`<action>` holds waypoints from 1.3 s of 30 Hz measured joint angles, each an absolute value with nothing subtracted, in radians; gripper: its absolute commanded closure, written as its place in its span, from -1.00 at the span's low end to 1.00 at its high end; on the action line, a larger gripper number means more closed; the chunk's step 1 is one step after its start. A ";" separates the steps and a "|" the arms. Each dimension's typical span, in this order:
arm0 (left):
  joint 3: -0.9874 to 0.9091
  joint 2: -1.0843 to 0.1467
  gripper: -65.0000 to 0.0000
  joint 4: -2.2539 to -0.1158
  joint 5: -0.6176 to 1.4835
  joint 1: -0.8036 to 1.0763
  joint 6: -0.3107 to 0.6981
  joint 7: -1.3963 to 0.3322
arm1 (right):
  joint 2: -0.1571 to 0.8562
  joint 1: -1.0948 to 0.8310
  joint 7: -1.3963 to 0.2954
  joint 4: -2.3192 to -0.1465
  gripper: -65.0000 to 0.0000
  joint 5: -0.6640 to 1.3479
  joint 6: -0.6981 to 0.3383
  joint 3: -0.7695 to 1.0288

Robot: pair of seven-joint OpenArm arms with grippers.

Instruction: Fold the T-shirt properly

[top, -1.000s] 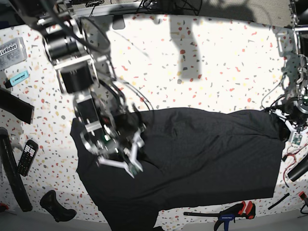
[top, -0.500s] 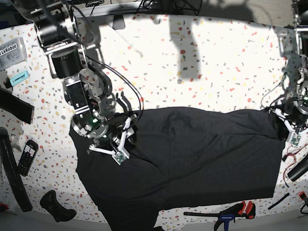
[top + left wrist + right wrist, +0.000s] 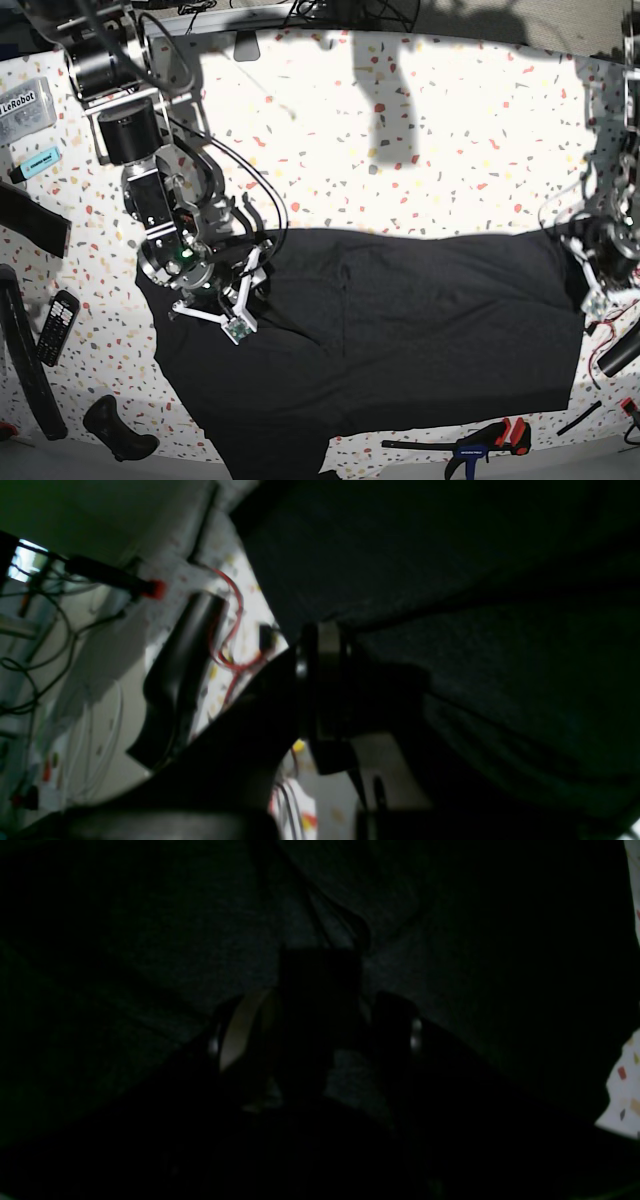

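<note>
Item: large dark charcoal-grey soft fabric T-shirt [image 3: 400, 330], spread on your speckled white worktop [image 3: 400, 130].

Change: your right tool [image 3: 240, 290] has moved outward; the upper hem now lies straighter.

Left tool [image 3: 590, 265]: at the opposite corner, grip cannot be told.

Implication: you are still flattening; folding not begun.
</note>
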State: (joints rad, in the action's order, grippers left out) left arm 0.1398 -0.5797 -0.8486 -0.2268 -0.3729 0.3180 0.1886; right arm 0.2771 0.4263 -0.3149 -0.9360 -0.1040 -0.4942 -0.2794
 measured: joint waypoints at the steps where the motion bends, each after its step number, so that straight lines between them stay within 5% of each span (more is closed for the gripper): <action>1: 0.140 -0.578 1.00 -0.817 -0.226 -0.395 0.315 0.192 | 0.277 0.426 -0.315 -0.936 0.00 -0.104 -0.494 -0.279; 10: 0.139 -0.579 1.00 -0.602 -0.217 -0.464 0.446 0.289 | 0.278 0.423 -0.316 -0.938 0.00 -0.105 -0.494 -0.277; 14: 0.139 -0.568 0.54 -0.602 -0.221 -0.463 0.445 0.336 | 0.278 0.423 -0.315 -0.938 0.00 -0.105 -0.494 -0.277; 21: 0.139 -0.576 0.50 -0.602 -0.215 -0.470 0.396 0.362 | 0.278 0.423 -0.312 -0.938 0.00 -0.105 -0.494 -0.277; 26: 0.139 -0.584 0.50 -0.679 0.062 -0.437 0.479 0.292 | 0.284 0.424 -0.304 -0.942 0.00 -0.051 -0.490 -0.276; 31: 0.139 -0.583 0.50 -0.871 0.109 -0.360 0.478 0.162 | 0.291 0.443 -0.349 -0.978 0.00 0.049 -0.485 -0.273; 39: 0.139 -0.568 0.50 -1.023 0.228 -0.245 0.321 -0.064 | 0.290 0.471 -0.429 -1.056 0.00 0.256 -0.487 -0.174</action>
State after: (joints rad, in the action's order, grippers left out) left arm 0.1394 -0.5682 -1.0233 0.2283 -0.2451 0.3210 -0.0635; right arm 0.2905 0.4713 -0.4290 -1.0561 0.2562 -0.4866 -0.1741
